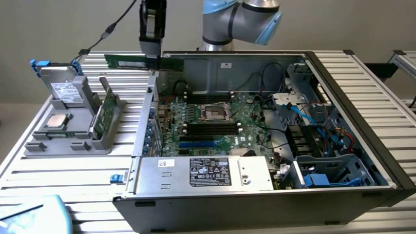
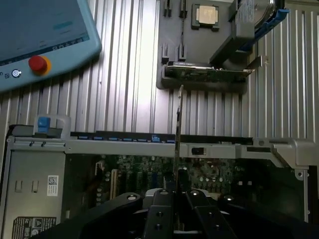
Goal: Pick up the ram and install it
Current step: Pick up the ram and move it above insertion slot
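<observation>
Computer case [image 1: 215, 204], lid off, sits nearest the exterior view; all places are given from it. The slatted tabletop [image 1: 78, 165] carries it. The motherboard [image 1: 224, 139] lies exposed on the case floor. Cables [image 1: 325, 117] crowd the case's side toward the exterior view's right. A parts tray [image 1: 65, 146] stands just outside the case wall on the exterior view's left.

The gripper [image 1: 151, 52] hangs above the far end of that wall, pinched narrow on the ram [image 1: 130, 62]. The ram is level, long edge down, clear of the rim.

Judgement: pick done, ram in carry, not yet over the memory slots [image 1: 209, 128] flanking the processor socket [image 1: 215, 113]. Seating calls for ram parallel to a slot and a straight descent. Room is open above the board, tight at the wall rim and between slots.
</observation>
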`<state>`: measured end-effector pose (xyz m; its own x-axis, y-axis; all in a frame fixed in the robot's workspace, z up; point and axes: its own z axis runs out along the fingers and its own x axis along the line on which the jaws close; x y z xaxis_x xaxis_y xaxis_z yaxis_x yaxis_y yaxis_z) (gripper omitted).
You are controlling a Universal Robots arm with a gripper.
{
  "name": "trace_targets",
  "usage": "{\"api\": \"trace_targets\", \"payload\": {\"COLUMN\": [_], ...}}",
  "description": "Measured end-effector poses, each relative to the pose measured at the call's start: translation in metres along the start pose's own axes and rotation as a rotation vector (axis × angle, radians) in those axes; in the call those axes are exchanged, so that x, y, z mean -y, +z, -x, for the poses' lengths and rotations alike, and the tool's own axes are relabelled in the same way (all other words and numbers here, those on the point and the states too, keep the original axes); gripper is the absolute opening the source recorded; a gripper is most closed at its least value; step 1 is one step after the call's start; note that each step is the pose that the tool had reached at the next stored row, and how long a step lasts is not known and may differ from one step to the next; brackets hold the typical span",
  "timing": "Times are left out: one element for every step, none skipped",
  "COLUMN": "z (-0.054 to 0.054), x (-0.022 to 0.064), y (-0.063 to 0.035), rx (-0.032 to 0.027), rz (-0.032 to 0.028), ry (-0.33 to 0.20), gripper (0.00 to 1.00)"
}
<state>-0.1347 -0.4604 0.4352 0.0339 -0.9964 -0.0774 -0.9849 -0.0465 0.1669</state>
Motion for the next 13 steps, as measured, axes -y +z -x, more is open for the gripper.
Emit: {"api": "trace_targets", "payload": {"z": [0.000, -0.001, -0.001, -0.002, -0.002, -0.003, -0.003, -0.003, -0.004, -0.004, -0.005, -0.005, -0.005], "x": [0.0044, 0.0087, 0.0134, 0.0175, 0.0220, 0.0265, 0.0313, 0.0355, 0.0400, 0.0443, 0.0488, 0.0531, 0.0576], "y": [-0.0011, -0.0021, -0.0032, -0.0042, -0.0052, -0.0061, -0.0071, -0.0080, -0.0090, -0.0099, -0.0108, -0.0117, -0.0125], "rx": [-0.0001, 0.0000, 0.0001, 0.0000, 0.0002, 0.0002, 0.0002, 0.0002, 0.0000, 0.0001, 0.0001, 0.0001, 0.0002], "rz": [0.0007, 0.0013, 0.0019, 0.0025, 0.0030, 0.0034, 0.0038, 0.0043, 0.0048, 0.0052, 0.0056, 0.0060, 0.0063], "ry": [0.000, 0.000, 0.000, 0.000, 0.000, 0.000, 0.000, 0.000, 0.000, 0.000, 0.000, 0.000, 0.000], "gripper": [0.14, 0.14, 0.14, 0.14, 0.14, 0.14, 0.14, 0.14, 0.14, 0.14, 0.14, 0.14, 0.14]}}
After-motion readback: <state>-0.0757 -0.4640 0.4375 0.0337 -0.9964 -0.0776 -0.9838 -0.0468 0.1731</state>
